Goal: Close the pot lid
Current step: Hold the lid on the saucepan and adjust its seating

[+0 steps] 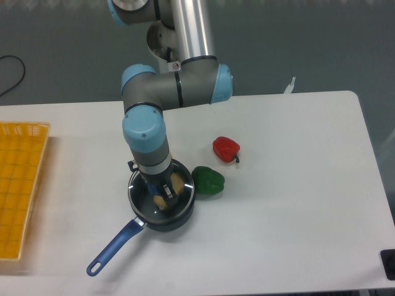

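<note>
Pincer (pixel 162 196) opening wide around knob, lid (pixel 143 197) seated on pot (pixel 179 217) — green pepper (pixel 208 180) beside

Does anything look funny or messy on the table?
Nothing looks messy. The lid sits flat on the pot with the hand right over its middle. The green pepper leans against the pot, the red pepper lies apart.

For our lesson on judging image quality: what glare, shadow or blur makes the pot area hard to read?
Fixed camera: soft even light; faint shadows under the pot and green pepper; slight overall softness; the arm hides the tool, so the glass lid and its knob are hard to make out.
</note>
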Available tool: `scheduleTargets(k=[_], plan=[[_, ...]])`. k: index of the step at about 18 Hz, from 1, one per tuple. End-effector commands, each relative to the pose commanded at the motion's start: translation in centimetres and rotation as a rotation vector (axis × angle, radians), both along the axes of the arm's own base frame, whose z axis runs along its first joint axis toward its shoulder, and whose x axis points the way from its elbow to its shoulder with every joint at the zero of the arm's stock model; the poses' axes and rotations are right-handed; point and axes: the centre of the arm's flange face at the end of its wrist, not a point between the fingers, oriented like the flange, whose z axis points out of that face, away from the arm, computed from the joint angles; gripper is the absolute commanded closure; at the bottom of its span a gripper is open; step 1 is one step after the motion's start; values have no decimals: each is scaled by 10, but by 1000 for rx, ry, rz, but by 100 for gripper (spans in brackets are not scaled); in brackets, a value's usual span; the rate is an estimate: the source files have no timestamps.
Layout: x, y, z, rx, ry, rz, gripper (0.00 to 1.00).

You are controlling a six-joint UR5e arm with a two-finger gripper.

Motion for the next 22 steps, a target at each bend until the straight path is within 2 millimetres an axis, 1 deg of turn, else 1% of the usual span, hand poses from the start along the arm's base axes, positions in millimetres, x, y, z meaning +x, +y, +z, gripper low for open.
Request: scheduleTargets(k=[1,2,4,15,19,22], plan=[[0,0,1,1,1,0,16],[0,0,2,2,2,-2,9],[0,0,4,6,5,-2,1],[-2,0,5,10,10,-1,1],[-1,-1,9,13,14,-1,1],[1,-3,17,20,24,-6,0]])
